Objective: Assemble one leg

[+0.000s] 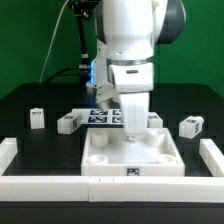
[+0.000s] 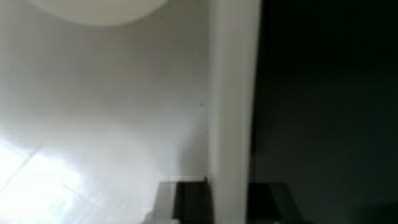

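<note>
Pointing straight down, the tool [image 1: 134, 132] hangs over the rear part of the white tabletop [image 1: 120, 160], its tip low against or just above that tray. The arm's bulky white wrist hides the fingers in the exterior view, and the wrist view is blurred, but the jaws are nearly shut, closed on something thin. The wrist view shows a smooth pale face [image 2: 107, 130] ending in a straight edge against black, with the two dark finger pads closed on that edge. The leg [image 1: 154, 119] lies just beside the tool on the exterior view's right, at the tabletop's back edge, partly hidden by the arm and resting on the black surface [image 1: 50, 150]. It is a small, blocky white plastic peg with a black-and-white square tag on its face. Three other legs [image 1: 68, 123] of the same look lie apart on the surface, two on the exterior view's left and one far on its right. The tabletop is square and matte, with raised rims and rounded hollows at its corners. Behind it lies the marker board [image 1: 100, 116], thin and flat. Low white rails [image 1: 212, 155] border the surface.
</note>
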You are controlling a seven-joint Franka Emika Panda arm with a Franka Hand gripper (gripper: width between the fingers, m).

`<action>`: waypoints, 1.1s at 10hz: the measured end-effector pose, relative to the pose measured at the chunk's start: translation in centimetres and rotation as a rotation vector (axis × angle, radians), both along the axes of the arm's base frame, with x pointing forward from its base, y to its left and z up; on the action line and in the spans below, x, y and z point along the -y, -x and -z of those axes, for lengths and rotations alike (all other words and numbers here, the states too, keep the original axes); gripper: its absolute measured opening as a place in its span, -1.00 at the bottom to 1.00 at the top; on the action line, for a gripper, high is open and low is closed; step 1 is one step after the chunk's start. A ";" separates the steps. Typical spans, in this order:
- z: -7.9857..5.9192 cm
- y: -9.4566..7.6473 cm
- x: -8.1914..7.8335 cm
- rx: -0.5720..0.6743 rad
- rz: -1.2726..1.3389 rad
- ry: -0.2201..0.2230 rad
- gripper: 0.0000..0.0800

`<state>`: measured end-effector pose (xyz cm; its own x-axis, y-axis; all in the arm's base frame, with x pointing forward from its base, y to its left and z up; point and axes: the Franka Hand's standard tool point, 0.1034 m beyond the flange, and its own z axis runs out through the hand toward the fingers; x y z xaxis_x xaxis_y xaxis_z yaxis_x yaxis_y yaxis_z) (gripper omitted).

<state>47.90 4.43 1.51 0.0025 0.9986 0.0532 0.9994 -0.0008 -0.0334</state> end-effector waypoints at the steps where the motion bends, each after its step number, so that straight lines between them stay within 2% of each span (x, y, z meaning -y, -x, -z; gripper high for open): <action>1: 0.0 -0.7 -1.0 -0.003 -0.001 -0.001 -0.85; 3: 0.3 -1.9 -1.9 -0.005 -0.011 -0.007 -0.85; 5: 0.4 -2.3 -2.7 -0.002 -0.015 -0.011 -0.85; 9: 0.4 -2.4 -2.9 -0.015 -0.001 -0.010 -0.85; 10: 0.4 -2.3 -2.9 -0.015 0.000 -0.010 -0.63; 11: 0.4 -2.3 -2.8 -0.015 0.000 -0.010 -0.15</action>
<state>50.25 7.28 1.09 0.0034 0.9980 0.0630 0.9988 -0.0003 -0.0485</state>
